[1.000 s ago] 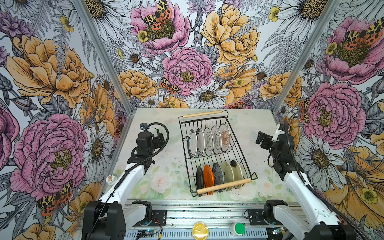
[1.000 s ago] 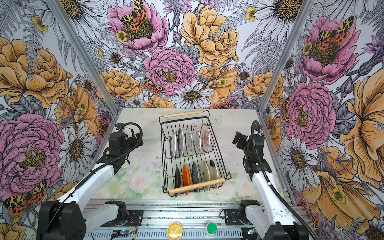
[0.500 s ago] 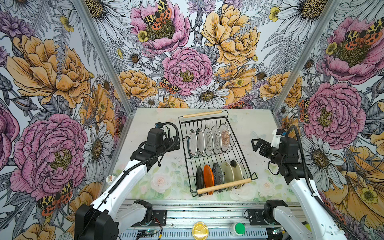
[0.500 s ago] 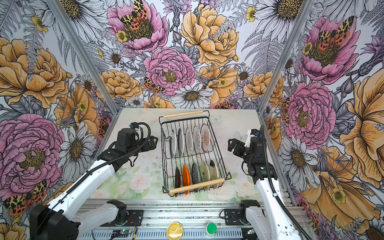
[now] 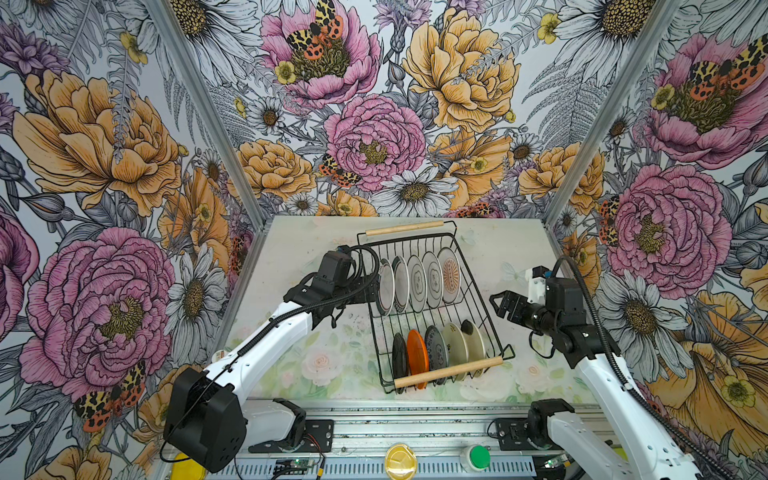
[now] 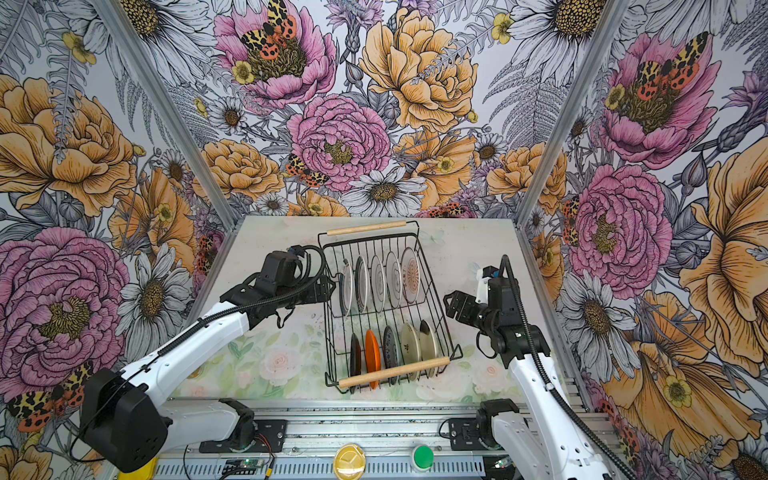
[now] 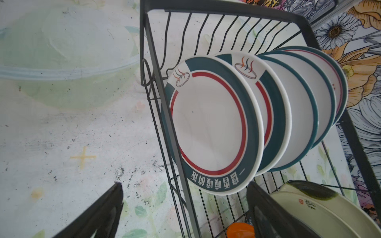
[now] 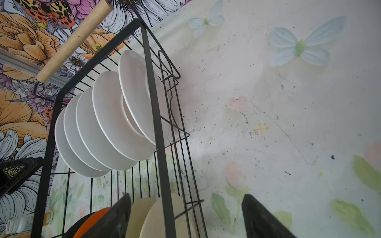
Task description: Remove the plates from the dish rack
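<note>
Where the dish rack (image 8: 153,103) stands: on the desk (image 5: 299,257), between the two grippers, a wooden handle (image 5: 449,371) across each end.
Left gripper (image 5: 371,292): jaws spread wide and empty. In the wrist view the rack's side rim runs between the fingers (image 7: 107,206), one on the desk side and one on the plate side.
Right gripper (image 5: 498,301): jaws apart and empty, just beside the rack's opposite long side. In its wrist view the rim also passes between the fingers (image 8: 261,216).
White plates (image 5: 417,282): five on edge in the far row, teal and red rings on their faces. The end plate (image 7: 208,127) is straight ahead of the left gripper. Contact cannot be told.
Near row: black plate (image 5: 400,357), orange plate (image 5: 417,353), dark patterned plate (image 5: 435,347), cream plate (image 5: 455,347) and cream plate with black patch (image 5: 471,340). All stand on edge, further back toward the arm bases than either gripper.
Plates overall: all ten seen sit in the rack's slots.
</note>
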### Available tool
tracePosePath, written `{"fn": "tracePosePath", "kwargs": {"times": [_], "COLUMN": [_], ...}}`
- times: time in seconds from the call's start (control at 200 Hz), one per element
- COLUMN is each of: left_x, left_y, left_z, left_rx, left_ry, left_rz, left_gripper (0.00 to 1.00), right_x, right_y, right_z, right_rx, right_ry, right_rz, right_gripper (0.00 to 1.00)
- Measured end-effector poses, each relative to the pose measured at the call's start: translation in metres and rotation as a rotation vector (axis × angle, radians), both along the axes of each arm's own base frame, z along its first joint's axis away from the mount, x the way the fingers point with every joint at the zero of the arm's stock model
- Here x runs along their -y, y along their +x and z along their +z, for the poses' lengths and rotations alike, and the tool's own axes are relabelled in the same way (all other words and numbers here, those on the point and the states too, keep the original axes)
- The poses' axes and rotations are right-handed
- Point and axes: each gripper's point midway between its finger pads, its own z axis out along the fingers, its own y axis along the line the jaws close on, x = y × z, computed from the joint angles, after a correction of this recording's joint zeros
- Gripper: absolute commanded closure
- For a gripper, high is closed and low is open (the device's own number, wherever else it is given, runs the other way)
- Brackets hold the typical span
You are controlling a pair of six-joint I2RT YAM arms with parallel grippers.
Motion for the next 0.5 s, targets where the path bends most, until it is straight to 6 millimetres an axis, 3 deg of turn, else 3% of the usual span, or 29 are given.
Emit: {"fn": "tracePosePath", "kwargs": {"times": [0.5], "left_x": [0.004], "left_y": [0.0], "left_z": [-0.013], "left_rx": [-0.041], "left_ry": [0.009], "left_rz": [-0.001], "left_gripper": [0.11], "right_x": [-0.025], "right_y": [0.006], "right_z": [-0.029], "right_rx": [-0.108], "right_ry": [-0.106], "right_rz": [0.107], "right_gripper": [0.39]}}
